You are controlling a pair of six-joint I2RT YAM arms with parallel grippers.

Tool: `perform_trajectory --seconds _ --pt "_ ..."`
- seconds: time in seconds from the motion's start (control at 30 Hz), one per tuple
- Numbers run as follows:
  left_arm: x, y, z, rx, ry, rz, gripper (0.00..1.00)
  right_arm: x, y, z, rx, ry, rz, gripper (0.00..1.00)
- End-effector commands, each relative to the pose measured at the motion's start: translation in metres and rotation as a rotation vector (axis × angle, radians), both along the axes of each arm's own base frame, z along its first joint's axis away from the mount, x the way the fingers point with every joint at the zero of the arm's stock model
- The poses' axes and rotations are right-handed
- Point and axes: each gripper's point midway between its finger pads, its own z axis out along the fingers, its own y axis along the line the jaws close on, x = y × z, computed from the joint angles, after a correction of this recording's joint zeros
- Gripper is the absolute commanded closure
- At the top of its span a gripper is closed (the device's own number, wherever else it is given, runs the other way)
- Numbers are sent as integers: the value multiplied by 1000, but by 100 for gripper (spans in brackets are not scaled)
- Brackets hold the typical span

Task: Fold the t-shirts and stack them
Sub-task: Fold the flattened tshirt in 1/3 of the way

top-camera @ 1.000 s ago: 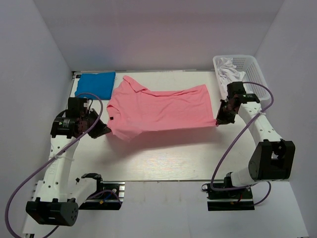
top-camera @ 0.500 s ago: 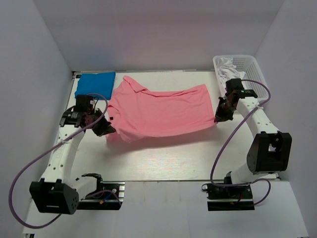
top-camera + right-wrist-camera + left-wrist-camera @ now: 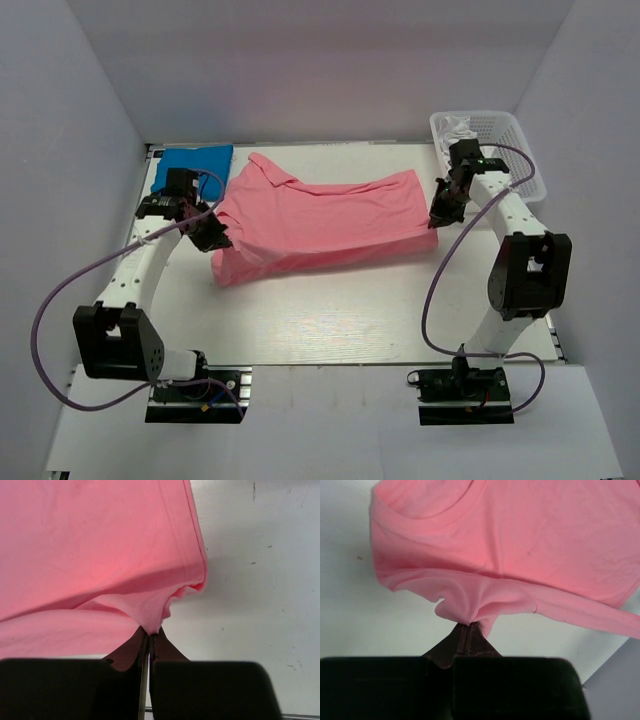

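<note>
A salmon-pink t-shirt (image 3: 320,222) lies spread across the middle of the table, its collar at the left edge and its near half folded over. My left gripper (image 3: 218,238) is shut on the shirt's left edge, where the pink cloth (image 3: 470,611) bunches at the fingertips. My right gripper (image 3: 436,222) is shut on the shirt's right corner, the cloth (image 3: 152,617) pinched between its tips. A bright blue t-shirt (image 3: 195,167) rests as a small folded rectangle at the back left corner.
A white mesh basket (image 3: 495,150) with white cloth in it stands at the back right, just behind my right arm. White walls close in the table (image 3: 330,320) at the back and both sides.
Both grippers have carried the shirt's near edge away from me, toward the back of the table. The fold has become narrower and the arms reach further out.
</note>
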Motion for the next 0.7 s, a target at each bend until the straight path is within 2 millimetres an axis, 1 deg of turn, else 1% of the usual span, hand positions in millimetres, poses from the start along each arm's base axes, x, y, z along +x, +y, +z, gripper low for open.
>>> perform_trajectory --seconds 0.0,0.03,0.07,0.1,0.13,0.17,0.2,0.23,0.27,0.3,0.33,0.37,0.4,0.43,0.47,0.5,0.53,0.57,0.6,0.63,0.67 --pt "28 9 13 42 -101 17 100 13 1 4 1 -9 5 100" --pt "31 9 15 41 -114 18 100 18 1 4 4 -17 6 100" --pt "36 8 9 42 -105 17 100 24 1 7 4 -30 -4 100" --pt "43 8 8 41 -122 18 100 28 1 4 3 -30 -6 100" --pt "49 8 6 40 -129 18 100 35 1 7 5 -50 -10 100" --pt "55 7 -2 41 -119 18 100 41 2 2 5 -42 -15 100" --pt "64 5 -3 32 -141 14 100 43 2 0 3 -35 -21 100" --pt "68 2 -7 18 -136 5 100 48 3 1 4 -41 -18 100" --pt "68 0 -14 11 -116 0 100 52 3 -4 5 -32 -20 100" --pt "78 0 -19 17 -121 -11 100 53 4 -6 6 -29 -18 100" --pt "83 0 -20 16 -128 -11 100 58 5 -6 7 -41 -15 100" --pt "86 2 -23 25 -129 -5 100 60 8 -10 26 -37 -7 100" --pt "97 5 -20 48 -161 0 100 66 9 -14 26 -52 9 100" --pt "103 10 -27 73 -154 14 100 73 10 -19 27 -60 14 100" --pt "110 11 -28 81 -163 20 100 77 11 -15 30 -79 20 92" --pt "122 11 -21 84 -193 13 100 82 13 -18 28 -91 31 90" --pt "132 12 -21 90 -213 19 99 88 14 -17 30 -104 34 90" --pt "141 9 -33 83 -195 -2 95 92 16 -15 37 -117 43 90" --pt "156 7 -26 80 -219 -16 91 97 17 -10 33 -144 56 78" --pt "159 6 -32 82 -186 -18 82 102 20 -8 35 -166 76 68" --pt "162 0 -35 61 -159 -55 50 104 24 0 49 -182 85 49"
